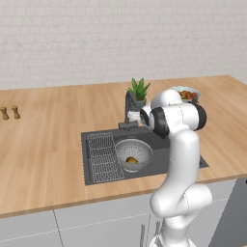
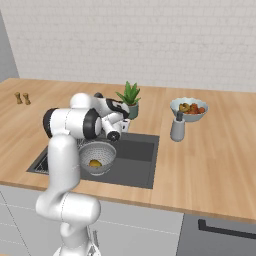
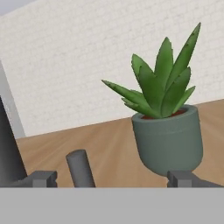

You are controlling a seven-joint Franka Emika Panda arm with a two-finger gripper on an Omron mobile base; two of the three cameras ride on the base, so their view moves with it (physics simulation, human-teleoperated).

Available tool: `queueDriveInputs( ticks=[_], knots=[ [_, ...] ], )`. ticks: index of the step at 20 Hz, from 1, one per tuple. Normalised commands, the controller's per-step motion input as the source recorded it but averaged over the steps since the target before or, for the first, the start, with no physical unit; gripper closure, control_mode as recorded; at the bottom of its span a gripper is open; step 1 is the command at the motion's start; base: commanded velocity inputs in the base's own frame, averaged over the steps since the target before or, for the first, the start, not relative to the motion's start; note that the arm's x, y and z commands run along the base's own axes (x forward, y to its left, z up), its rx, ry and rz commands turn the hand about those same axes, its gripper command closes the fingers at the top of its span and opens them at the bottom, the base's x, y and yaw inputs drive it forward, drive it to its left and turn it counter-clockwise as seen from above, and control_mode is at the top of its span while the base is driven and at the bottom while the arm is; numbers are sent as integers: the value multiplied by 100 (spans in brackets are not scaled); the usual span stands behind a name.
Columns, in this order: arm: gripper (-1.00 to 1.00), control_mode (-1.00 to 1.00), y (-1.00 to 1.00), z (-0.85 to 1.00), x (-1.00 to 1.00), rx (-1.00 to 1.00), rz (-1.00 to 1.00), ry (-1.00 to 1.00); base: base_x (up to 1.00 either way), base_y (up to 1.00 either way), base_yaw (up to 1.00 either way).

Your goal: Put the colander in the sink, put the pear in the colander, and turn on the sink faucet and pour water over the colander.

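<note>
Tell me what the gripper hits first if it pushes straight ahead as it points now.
Probably the faucet handle: it stands between the open gripper's fingertips, close ahead. The potted plant sits further back, to one side. Depth is hard to judge.

We view the sink (image 1: 96, 173) from behind the arm: the left base view looks forward and down with the arm at lower right, the right base view with it at lower left. Both share the sink, colander (image 1: 134, 153) and potted plant (image 1: 140, 90). Our hand view faces that plant closely, at counter level.
</note>
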Motion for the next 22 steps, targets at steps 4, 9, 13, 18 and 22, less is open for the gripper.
queueDriveInputs(
  ticks=[4, 9, 13, 18, 22],
  knots=[
    [-100, -100, 0, 0, 12, 0, 0, 1, 0, 0, 0],
    [-100, -100, -1, 0, 2, 0, 0, 3, 0, 0, 0],
    [-100, -100, -11, 0, 0, 0, 0, 1, 0, 0, 0],
    [-100, -100, -18, 0, 0, 0, 0, 0, 0, 0, 0],
    [-100, -100, -23, 0, 0, 0, 0, 0, 0, 0, 0]
  ],
)
